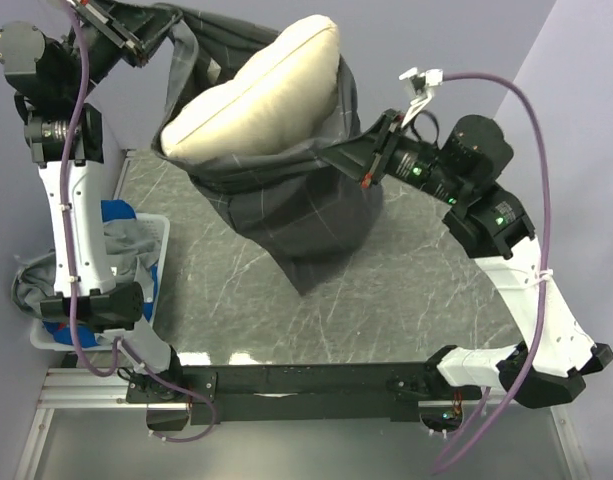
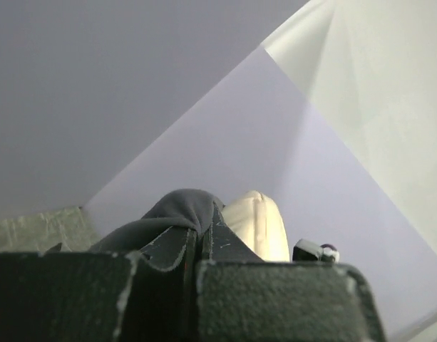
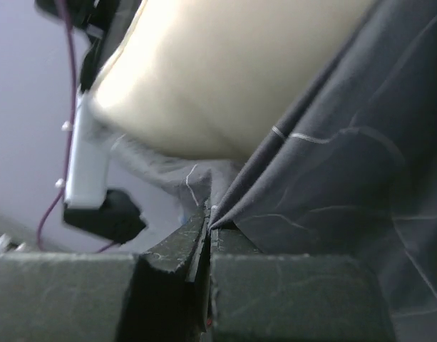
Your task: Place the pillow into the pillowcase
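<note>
Aloft, pillowcase point(image 1: 321, 225) rim inside right claw point(image 3: 209, 216).

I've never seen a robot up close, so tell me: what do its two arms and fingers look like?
Both the left arm and right arm have white shell segments between bulky black round joints. A purple cable loops along each. Small green lights glow on the right arm. The fingers are blocky, dark grey and scuffed.

Soft, even light from above; the overhead view is sharp. Both wrist views blur close to their dark jaws; beyond the right jaws the pillow point(image 3: 225, 78) glows overexposed, unfocused.
</note>
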Robot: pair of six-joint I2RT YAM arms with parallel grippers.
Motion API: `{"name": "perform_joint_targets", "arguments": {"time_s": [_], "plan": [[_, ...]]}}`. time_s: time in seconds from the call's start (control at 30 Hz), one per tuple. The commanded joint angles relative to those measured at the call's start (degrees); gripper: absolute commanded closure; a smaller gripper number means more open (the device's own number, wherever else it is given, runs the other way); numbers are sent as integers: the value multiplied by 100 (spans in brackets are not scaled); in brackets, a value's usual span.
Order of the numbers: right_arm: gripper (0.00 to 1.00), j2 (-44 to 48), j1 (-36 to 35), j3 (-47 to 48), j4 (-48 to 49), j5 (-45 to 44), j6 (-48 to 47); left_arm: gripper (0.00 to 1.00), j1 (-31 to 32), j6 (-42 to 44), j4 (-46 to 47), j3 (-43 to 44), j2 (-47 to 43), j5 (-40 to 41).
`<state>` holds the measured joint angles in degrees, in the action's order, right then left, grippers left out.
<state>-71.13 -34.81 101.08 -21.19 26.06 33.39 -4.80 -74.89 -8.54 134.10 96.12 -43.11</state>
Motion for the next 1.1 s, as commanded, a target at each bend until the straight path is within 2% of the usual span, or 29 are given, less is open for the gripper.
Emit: {"name": "perform_joint_targets", "arguments": {"time_s": [0.0, 0.03, 0.07, 0.1, 0.17, 0.23, 0.27, 0.3, 0.33, 0.37, 0.43, 0.5, 0.57, 0.6, 0.67, 0.7, 0.73, 0.8, 0.83, 0.87, 0.93, 1.0, 1.07], "plan": [[100, 152, 953, 711, -1, -106, -405, 99, 206, -283, 1146, 116, -31, 365], [100, 205, 1994, 581, 253, 316, 232, 99, 634, 68, 874, 116, -145, 478], [100, 188, 2552, 519, 499, 677, 534, 99, 855, 680, 532, -41, -215, 636], [100, 135, 2932, 518, 737, 1177, 764, 99, 1058, 852, 354, -155, -286, 785], [100, -76, 3443, 632, 896, 1584, 1291, 99, 1419, 1063, 309, -419, -383, 848], [100, 46, 3263, 267, 1458, 1736, 1599, 99, 1517, 1204, 72, -315, -252, 945], [100, 125, 2678, 142, 1538, 1631, 1470, 99, 1473, 1318, -42, -27, -164, 1006], [100, 161, 2176, 123, 1060, 1395, 1173, 99, 1403, 1302, -121, 97, -76, 1033], [100, 161, 1745, 279, 742, 714, 500, 99, 1159, 1223, 43, 133, 29, 981], [100, 161, 984, 316, 539, 524, 276, 99, 1017, 944, 228, 47, 47, 928], [100, 213, 704, 159, 457, 391, 125, 99, 604, 670, 579, -77, 48, 892], [100, 258, 773, 183, 276, 295, -15, 99, 498, 607, 520, -86, 56, 980], [100, 232, 1158, 447, -42, 222, -210, 99, 689, 747, 555, -243, 30, 902], [100, 232, 1943, 465, 140, 467, -71, 99, 1074, 939, 372, -227, 21, 945], [100, 267, 2782, 273, 718, 1413, 841, 99, 1550, 1727, -311, -122, 4, 1416], [100, 241, 3448, 194, 1148, 1663, 1158, 99, 1961, 1889, -394, -147, -14, 1515], [100, 145, 3698, 184, 1326, 1865, 1640, 99, 2087, 1986, -429, -235, -23, 1560], [100, 117, 3745, 132, 1774, 2166, 1942, 99, 2263, 2084, -500, -271, 12, 1718], [100, 117, 3457, 140, 1794, 2123, 1926, 99, 2290, 2197, -561, -227, 47, 1823], [100, 91, 3202, 210, 1698, 1965, 1787, 99, 2290, 2242, -640, -192, 91, 2041], [100, -84, 2719, 762, 769, 1667, 1008, 99, 2290, 2312, -956, -235, 188, 2219], [100, -225, 2794, 1149, 389, 1516, 784, 99, 2325, 2286, -940, -498, 197, 2194], [100, -330, 3363, 1300, 667, 1786, 1282, 99, 2439, 2338, -904, -920, 188, 2193]]}}
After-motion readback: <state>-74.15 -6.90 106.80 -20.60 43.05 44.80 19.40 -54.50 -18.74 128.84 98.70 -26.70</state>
